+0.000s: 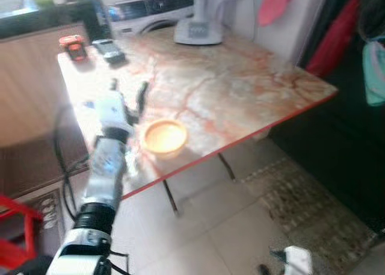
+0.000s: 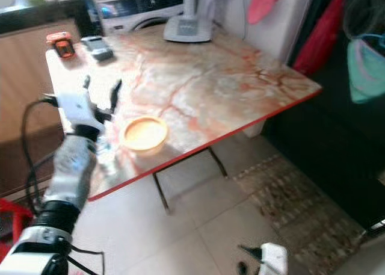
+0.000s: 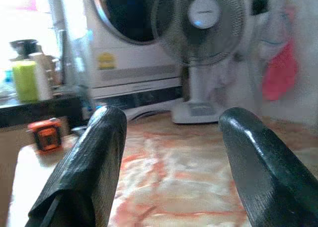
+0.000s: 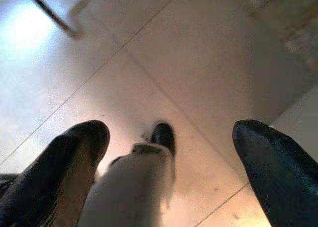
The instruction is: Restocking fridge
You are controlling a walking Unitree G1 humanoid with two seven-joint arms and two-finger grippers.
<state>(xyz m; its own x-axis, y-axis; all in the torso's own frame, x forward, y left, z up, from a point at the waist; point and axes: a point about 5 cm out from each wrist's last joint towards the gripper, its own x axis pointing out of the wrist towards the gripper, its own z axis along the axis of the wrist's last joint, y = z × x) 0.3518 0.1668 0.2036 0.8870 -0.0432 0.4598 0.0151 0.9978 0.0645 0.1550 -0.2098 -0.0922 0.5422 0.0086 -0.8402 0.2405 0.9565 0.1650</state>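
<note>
I have my left gripper (image 1: 127, 92) raised above the marble table (image 1: 240, 88) with fingers spread and empty, just beside the orange bowl (image 1: 163, 136), while my right gripper (image 4: 169, 152) hangs released over the floor.

Bowl (image 1: 163, 136) on table (image 1: 240, 88), fan (image 1: 198, 22) behind.

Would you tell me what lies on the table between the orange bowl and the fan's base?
Only bare marble tabletop lies between the orange bowl and the fan's base, seen in both eye views.
</note>
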